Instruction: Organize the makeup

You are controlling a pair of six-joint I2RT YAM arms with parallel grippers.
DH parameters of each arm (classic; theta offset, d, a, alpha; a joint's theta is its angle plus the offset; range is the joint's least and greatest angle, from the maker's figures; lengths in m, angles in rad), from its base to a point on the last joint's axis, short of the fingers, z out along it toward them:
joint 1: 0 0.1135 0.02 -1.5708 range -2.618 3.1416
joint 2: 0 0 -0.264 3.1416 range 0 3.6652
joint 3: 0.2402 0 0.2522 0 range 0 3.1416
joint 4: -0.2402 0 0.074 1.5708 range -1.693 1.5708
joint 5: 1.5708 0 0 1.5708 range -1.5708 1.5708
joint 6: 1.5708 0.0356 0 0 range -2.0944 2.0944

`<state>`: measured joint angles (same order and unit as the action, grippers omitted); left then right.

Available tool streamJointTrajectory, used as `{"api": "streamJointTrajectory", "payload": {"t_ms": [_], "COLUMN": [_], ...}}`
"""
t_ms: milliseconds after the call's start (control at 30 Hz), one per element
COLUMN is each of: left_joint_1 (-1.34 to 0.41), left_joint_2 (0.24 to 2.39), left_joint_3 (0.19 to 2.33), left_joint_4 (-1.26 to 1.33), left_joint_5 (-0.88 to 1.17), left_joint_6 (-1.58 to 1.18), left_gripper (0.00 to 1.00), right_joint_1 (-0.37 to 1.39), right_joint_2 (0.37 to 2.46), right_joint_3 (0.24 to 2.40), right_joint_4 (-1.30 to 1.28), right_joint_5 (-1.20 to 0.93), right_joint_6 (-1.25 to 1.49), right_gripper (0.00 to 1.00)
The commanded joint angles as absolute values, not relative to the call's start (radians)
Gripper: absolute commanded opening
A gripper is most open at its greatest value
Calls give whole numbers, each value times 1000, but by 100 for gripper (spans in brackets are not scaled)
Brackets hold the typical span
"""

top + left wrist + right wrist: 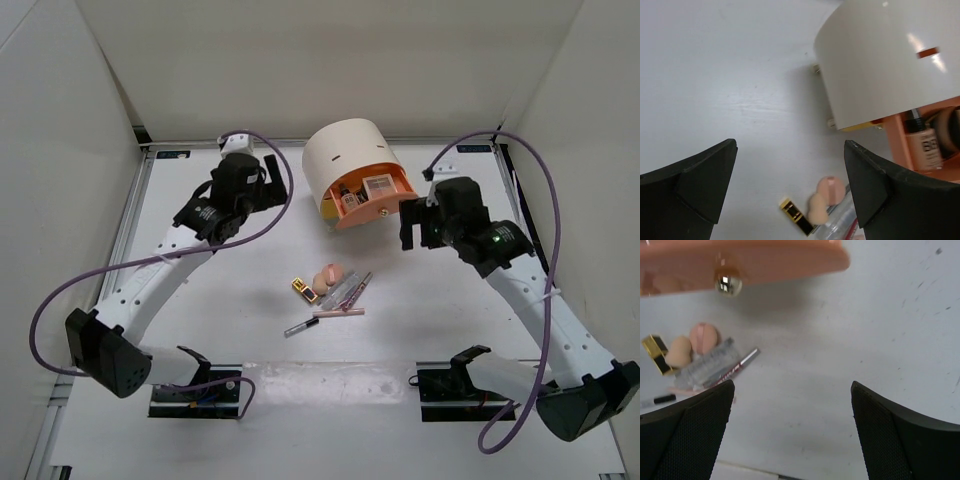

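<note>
Loose makeup lies at the table's middle: a gold lipstick [302, 288], two peach sponges [327, 275], clear gloss tubes [346, 291] and thin pencils [300, 325]. The left wrist view shows the lipstick [795, 216] and sponges [818, 206]. The right wrist view shows the sponges [679, 351] and a red pencil [735, 369]. A foundation bottle [925, 146] and a compact [378, 186] sit in the open orange drawer [372, 208]. My left gripper [790, 145] is open and empty, left of the box. My right gripper [792, 385] is open and empty, just right of the drawer front [740, 260].
The large cream cylindrical box [350, 158] stands at the back centre, its orange drawer pulled out toward me with a metal knob [728, 284]. White walls close in the table on three sides. Purple cables loop beside both arms.
</note>
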<state>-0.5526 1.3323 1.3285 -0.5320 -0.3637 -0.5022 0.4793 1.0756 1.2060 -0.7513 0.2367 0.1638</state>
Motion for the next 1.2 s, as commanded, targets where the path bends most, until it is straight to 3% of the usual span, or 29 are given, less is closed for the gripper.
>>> {"api": "streamJointTrajectory", "payload": {"t_ms": [0,167,367,667,833,900,1033,1167], "left_joint_1": [-503,-454,-407,-362,-305,-261,-196,-166], "left_joint_2": [1270,1276,1411,1880,2147,2264,2368,2446], "left_joint_3": [1255,1196,1336,1938,2279,2353,2387,2368], "left_joint_4": [-583,-571,-411,-365,-341,-301,-74,266], "left_joint_5": [-315,-284,-160,150,469,699,1036,1187], "left_joint_6": [-535,-531,-436,-224,-160,-160,-337,-541], "left_gripper": [98,98,98,98,98,98,98,98], "right_joint_1": [491,523,518,515,518,515,515,515], "right_joint_2": [1055,1052,1141,1233,1249,1255,1264,1295], "right_joint_3": [1151,1074,1086,1124,1137,1144,1169,1204], "right_joint_4": [-810,-715,-540,-424,-405,-411,-423,-454], "right_joint_5": [98,43,80,86,92,92,98,98], "right_joint_6": [147,153,184,209,215,196,178,166], "right_gripper": [99,99,99,95,94,93,94,93]}}
